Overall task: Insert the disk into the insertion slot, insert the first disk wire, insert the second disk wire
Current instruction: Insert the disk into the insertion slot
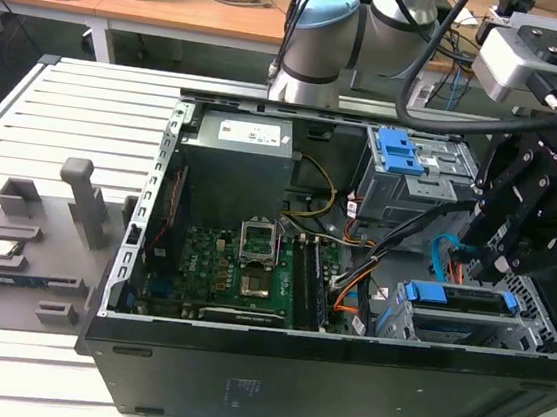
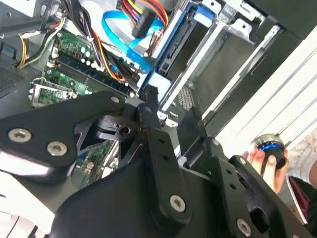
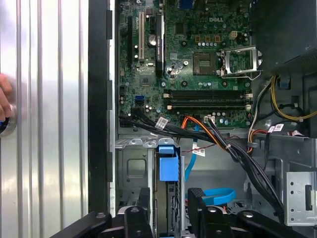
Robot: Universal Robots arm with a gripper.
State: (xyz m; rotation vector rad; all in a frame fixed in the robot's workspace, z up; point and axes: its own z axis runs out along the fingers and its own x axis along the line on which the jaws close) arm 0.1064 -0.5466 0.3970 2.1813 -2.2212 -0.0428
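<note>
The disk (image 1: 454, 298), in its blue carrier, sits in the insertion slot (image 1: 538, 317), the low silver cage at the exterior view's right end of the open computer case. My gripper (image 1: 489, 258) hovers just above it, open. In both wrist views the black fingers (image 3: 143, 210) stand on either side of the disk's blue end (image 3: 167, 163), and nothing is gripped between them. My gripper (image 2: 168, 113) points at the blue tab (image 2: 158, 82). A blue flat cable (image 3: 218, 194) and an orange, red and yellow wire bundle (image 2: 143, 12) lie loose beside the cage.
A taller grey cage with a blue latch (image 1: 405, 158) stands behind the slot. The motherboard (image 1: 242, 265) and power supply (image 1: 239, 159) fill the case. Black cable bundles (image 3: 218, 144) cross near the slot. A grey fixture (image 1: 21, 260) lies outside. A hand (image 2: 265, 161) holds a round knob.
</note>
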